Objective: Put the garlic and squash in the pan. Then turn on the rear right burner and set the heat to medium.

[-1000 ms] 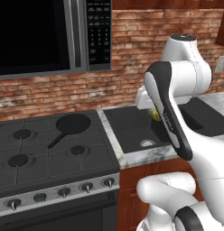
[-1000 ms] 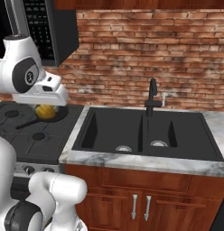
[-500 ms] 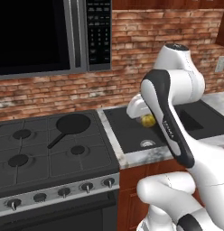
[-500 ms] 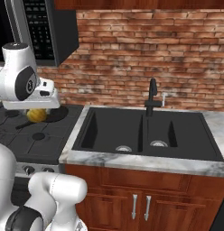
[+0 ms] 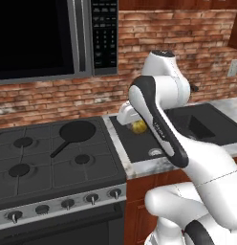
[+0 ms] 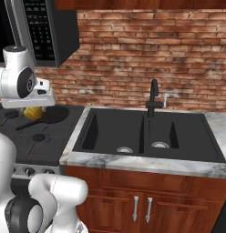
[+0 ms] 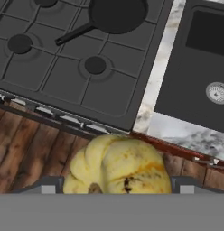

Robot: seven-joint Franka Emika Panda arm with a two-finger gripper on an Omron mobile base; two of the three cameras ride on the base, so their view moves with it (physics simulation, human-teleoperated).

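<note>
My gripper (image 5: 134, 123) hangs in the air over the floor in front of the counter strip between the stove and the sink, shut on the squash (image 5: 139, 127), a yellow lobed vegetable. In the hand view the squash (image 7: 118, 166) sits between the two fingertips (image 7: 50, 186), in front of the stove's front edge. From the right base view the squash (image 6: 33, 112) hangs under the hand, just in front of the pan (image 6: 53, 114). The black pan (image 5: 77, 130) rests on the rear right grate, handle pointing front-left, and covers the rear right burner. Its visible part (image 7: 117, 13) looks bare. The garlic is out of view.
The stove's other burners (image 5: 82, 159) carry nothing. A row of knobs (image 5: 91, 197) runs along the stove front. A black double sink (image 6: 146, 132) with a faucet (image 6: 153, 96) lies to the right. A microwave (image 5: 44, 38) hangs above the stove.
The arm has swung left with the squash in its grip, in front of the counter. The pan has not moved.
</note>
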